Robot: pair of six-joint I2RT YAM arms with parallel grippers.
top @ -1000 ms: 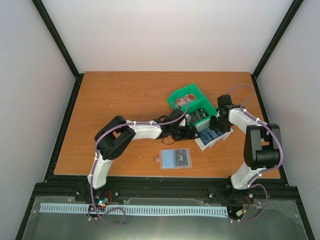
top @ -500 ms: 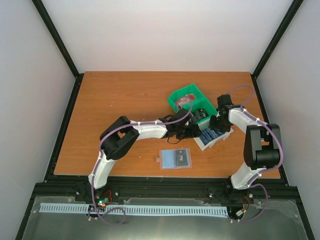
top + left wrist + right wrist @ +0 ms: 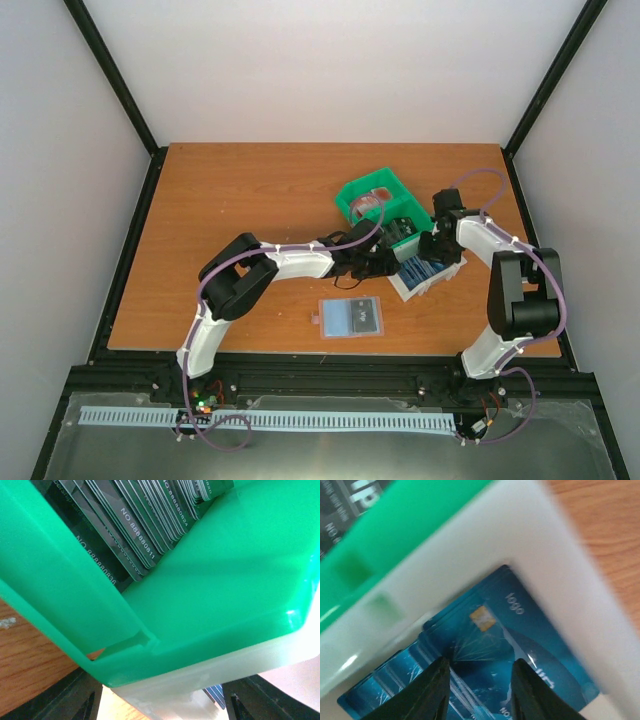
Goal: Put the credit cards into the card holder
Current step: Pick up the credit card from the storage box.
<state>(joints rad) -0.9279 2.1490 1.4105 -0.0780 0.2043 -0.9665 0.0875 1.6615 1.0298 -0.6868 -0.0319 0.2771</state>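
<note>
Right claw: fingers apart over blue credit cards in the white section of the tray; grip undeterminable. Left claw: spread astride tray wall beside dark credit cards, fingertips cut off. Card holder open on bench, well apart from both.

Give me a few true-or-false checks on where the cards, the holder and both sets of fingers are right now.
1. The card holder lies open on the table, nearer the arm bases than the tray. True.
2. The blue cards sit in the green compartment. False: they are in the white compartment; the green one holds dark grey cards.
3. The right fingers are over the blue cards. True.
4. The left fingers hold the card holder. False: they flank the tray's edge, spread apart.
</note>
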